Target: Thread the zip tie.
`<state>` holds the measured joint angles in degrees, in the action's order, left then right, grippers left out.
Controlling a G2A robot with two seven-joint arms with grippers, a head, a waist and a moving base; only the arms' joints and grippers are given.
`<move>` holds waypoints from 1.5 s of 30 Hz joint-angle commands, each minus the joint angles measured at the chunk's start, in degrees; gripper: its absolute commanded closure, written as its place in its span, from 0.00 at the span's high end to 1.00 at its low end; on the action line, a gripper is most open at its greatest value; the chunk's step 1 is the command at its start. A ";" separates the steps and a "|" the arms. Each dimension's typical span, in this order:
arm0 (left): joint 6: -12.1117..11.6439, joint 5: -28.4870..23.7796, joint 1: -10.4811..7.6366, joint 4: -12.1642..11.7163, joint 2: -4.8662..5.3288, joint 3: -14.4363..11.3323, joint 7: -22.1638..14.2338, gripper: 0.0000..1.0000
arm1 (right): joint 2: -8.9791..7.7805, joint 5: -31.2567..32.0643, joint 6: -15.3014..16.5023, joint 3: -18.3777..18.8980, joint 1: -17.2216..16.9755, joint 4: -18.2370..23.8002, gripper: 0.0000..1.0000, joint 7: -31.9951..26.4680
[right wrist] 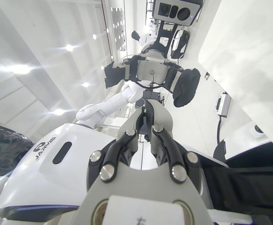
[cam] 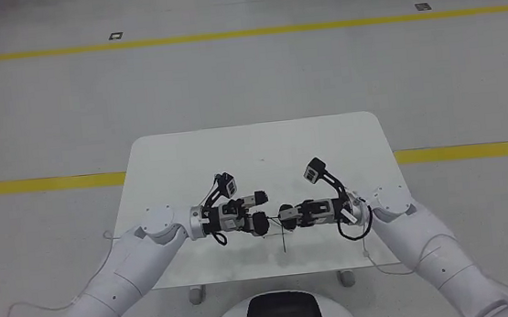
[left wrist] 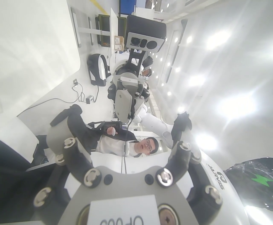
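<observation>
A thin black zip tie (right wrist: 151,82) sticks out from the tips of my right gripper (right wrist: 147,104), which is shut on it. In the top view the tie (cam: 283,237) hangs as a fine line between the two grippers, above the table. My left gripper (left wrist: 127,116) is open, its black-padded fingers (left wrist: 70,115) spread wide, and it faces the right gripper (left wrist: 128,113) head on. From the left wrist the zip tie (left wrist: 125,140) runs as a thin line between the spread fingers. The left gripper (cam: 258,222) and right gripper (cam: 287,215) sit a short gap apart.
The white table (cam: 253,149) stretches away beyond both arms. The floor around it is pale with yellow lines (cam: 45,184). Cables (cam: 362,226) hang at the right wrist.
</observation>
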<state>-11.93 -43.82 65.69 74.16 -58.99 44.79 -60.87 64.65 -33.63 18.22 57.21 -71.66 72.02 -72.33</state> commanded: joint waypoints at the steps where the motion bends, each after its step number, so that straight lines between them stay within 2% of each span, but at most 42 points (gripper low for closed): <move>1: 0.03 0.10 0.00 0.01 -0.04 0.00 -0.03 1.00 | 0.01 -0.05 0.05 0.00 0.04 -0.10 0.00 0.00; 16: 0.54 0.66 -0.18 -0.23 -0.43 -0.25 -0.24 1.00 | 0.18 -0.24 0.21 -0.49 0.32 -0.30 0.00 0.15; 18: 0.51 0.64 -0.13 -0.26 -0.46 -0.20 -0.22 0.93 | 0.19 -0.29 0.35 -0.46 0.32 -0.42 0.00 0.22; 22: 0.56 0.69 -0.07 -0.29 -0.50 -0.11 -0.21 0.60 | 0.18 -0.30 0.40 -0.40 0.29 -0.54 0.00 0.31; 24: 0.62 0.75 -0.04 -0.29 -0.52 -0.04 -0.10 0.49 | 0.16 -0.19 0.34 -0.37 0.25 -0.60 0.00 0.41; 29: 0.57 0.74 0.10 -0.29 -0.55 0.12 -0.17 0.45 | 0.18 0.01 0.19 -0.44 0.22 -0.72 0.00 0.68; 33: 0.47 0.71 0.14 -0.34 -0.59 0.22 -0.53 0.37 | 0.23 0.04 0.03 -0.58 0.37 -0.92 0.00 0.82; 45: -0.09 -0.70 0.28 -0.60 -0.73 0.67 -2.44 0.27 | 0.39 0.12 -0.74 -0.95 0.79 -1.92 0.00 1.22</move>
<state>-11.99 -44.47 65.99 73.57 -59.70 45.45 -63.21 65.03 -33.54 17.53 56.27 -70.90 70.14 -71.13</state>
